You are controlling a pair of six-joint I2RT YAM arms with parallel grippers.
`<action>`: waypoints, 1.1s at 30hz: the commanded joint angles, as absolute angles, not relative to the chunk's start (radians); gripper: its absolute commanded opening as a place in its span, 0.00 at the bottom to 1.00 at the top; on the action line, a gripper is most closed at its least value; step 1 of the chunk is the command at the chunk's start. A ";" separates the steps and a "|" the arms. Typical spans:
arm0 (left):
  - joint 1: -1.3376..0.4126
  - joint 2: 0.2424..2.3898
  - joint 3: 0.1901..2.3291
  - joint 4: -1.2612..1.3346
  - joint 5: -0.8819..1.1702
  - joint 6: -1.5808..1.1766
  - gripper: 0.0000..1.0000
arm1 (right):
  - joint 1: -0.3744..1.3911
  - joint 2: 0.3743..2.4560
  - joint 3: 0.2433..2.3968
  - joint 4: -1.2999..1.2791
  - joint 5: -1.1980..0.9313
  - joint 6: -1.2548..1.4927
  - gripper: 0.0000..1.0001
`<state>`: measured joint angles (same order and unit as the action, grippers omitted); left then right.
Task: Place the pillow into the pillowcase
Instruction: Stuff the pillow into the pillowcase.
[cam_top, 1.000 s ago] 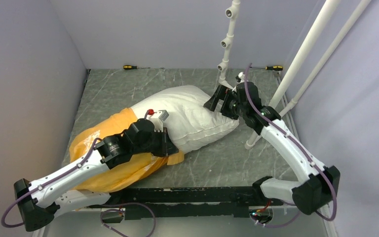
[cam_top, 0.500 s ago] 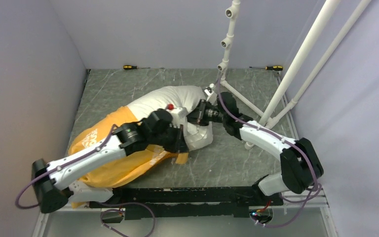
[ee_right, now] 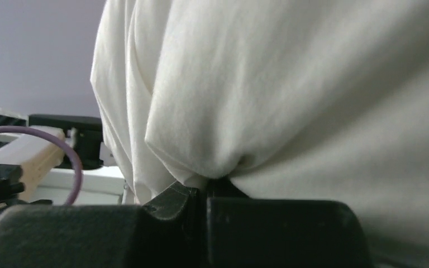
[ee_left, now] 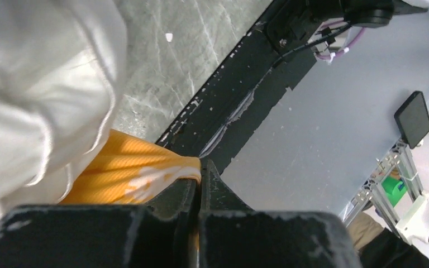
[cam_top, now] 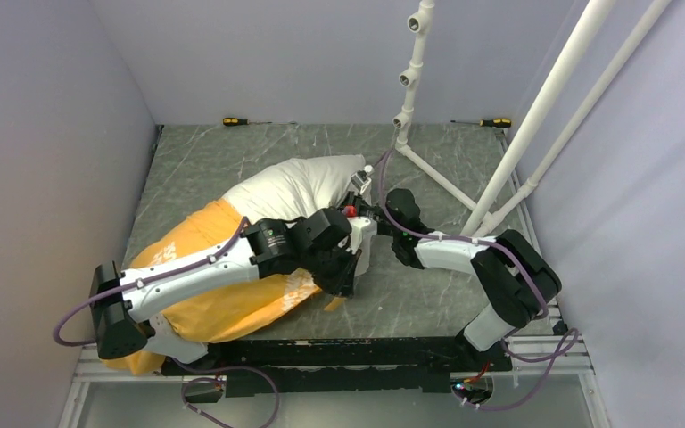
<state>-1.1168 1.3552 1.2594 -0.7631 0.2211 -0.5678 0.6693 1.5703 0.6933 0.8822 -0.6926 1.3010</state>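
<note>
Orange pillowcase [cam_top: 198,242] partly over white pillow [cam_top: 290,185], left gripper [ee_left: 201,170] pinching its hem

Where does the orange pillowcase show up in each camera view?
Top external: the pillowcase lies lower left, partly under the left arm.
Left wrist: the pillowcase is bottom left of centre, its edge pinched in the left gripper.
Right wrist: not in it.
Shared landmark: the white pillow, seen in all three.

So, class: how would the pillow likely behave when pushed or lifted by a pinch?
Probably floppy: the pillow bunches into folds where the right gripper pinches it. Likely squashy rather than stiff: its plump body shows deep creases in the overhead view.
</note>
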 commanded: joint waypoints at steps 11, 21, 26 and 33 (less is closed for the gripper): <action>-1.183 1.129 1.569 -0.869 -0.163 -0.678 0.93 | 0.813 1.535 0.810 0.273 -0.824 0.885 0.00; -1.181 1.183 1.760 -1.639 -0.583 -1.029 0.81 | 0.815 1.536 0.832 0.206 -0.789 0.859 0.00; -1.174 1.146 1.662 -1.680 -0.629 -1.099 0.71 | 0.815 1.537 0.818 0.202 -0.783 0.862 0.00; -1.097 1.144 1.552 -1.681 -0.618 -1.108 0.69 | 0.815 1.534 0.827 0.201 -0.784 0.865 0.00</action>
<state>-1.1366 1.1442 1.5906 -1.5372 -0.5762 -1.0660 0.7258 1.5200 0.8272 0.2897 -0.6880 0.8967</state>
